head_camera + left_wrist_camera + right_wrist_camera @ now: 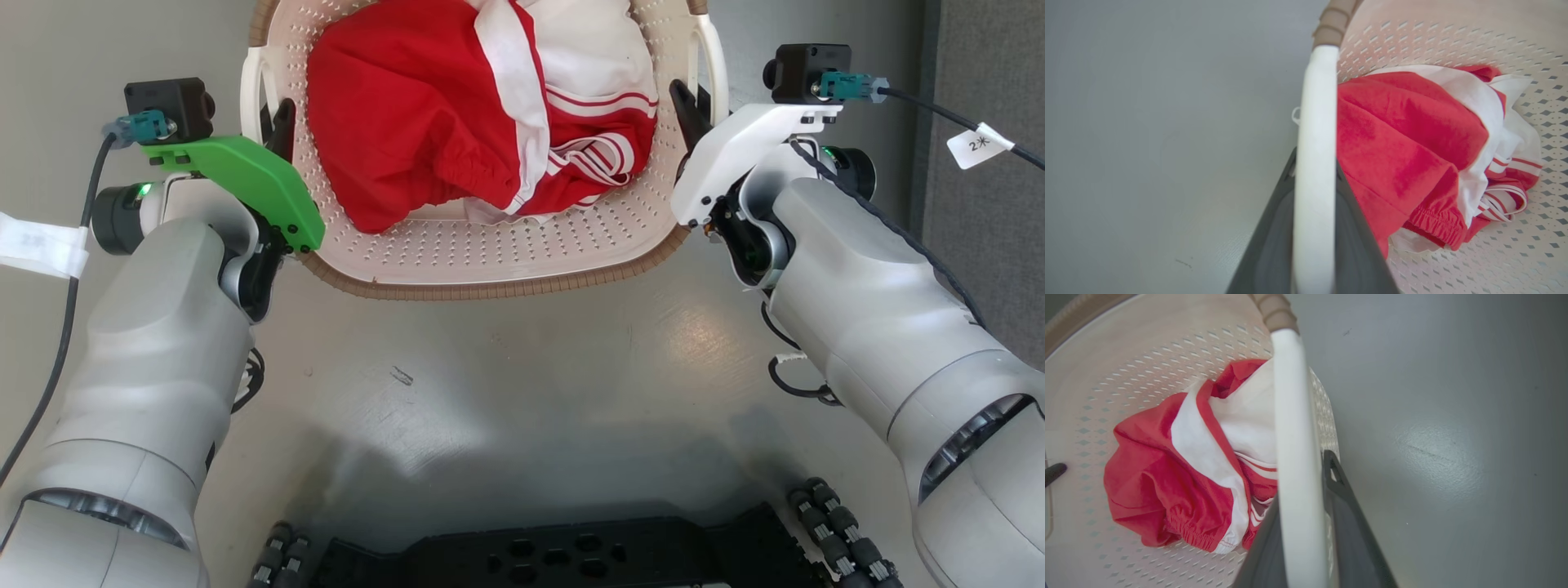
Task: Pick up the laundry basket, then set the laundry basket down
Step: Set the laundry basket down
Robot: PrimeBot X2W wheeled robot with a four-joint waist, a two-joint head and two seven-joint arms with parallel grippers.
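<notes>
I hold the laundry basket (490, 245) by both side handles, straight ahead of me over the grey floor (522, 367).
My left gripper (274, 129) pinches the left handle (1314, 163) and my right gripper (690, 110) the right handle (1294, 457), between dark fingers (1274, 228). Red and white clothes (408, 122) lie inside. I judge both arms must move level and together, or the basket tips. Whether it touches the floor I cannot tell.

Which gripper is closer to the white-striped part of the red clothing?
Right. The right gripper grips the laundry basket by the handle beside the stripes; the left gripper grips the opposite handle, across the red cloth.
</notes>
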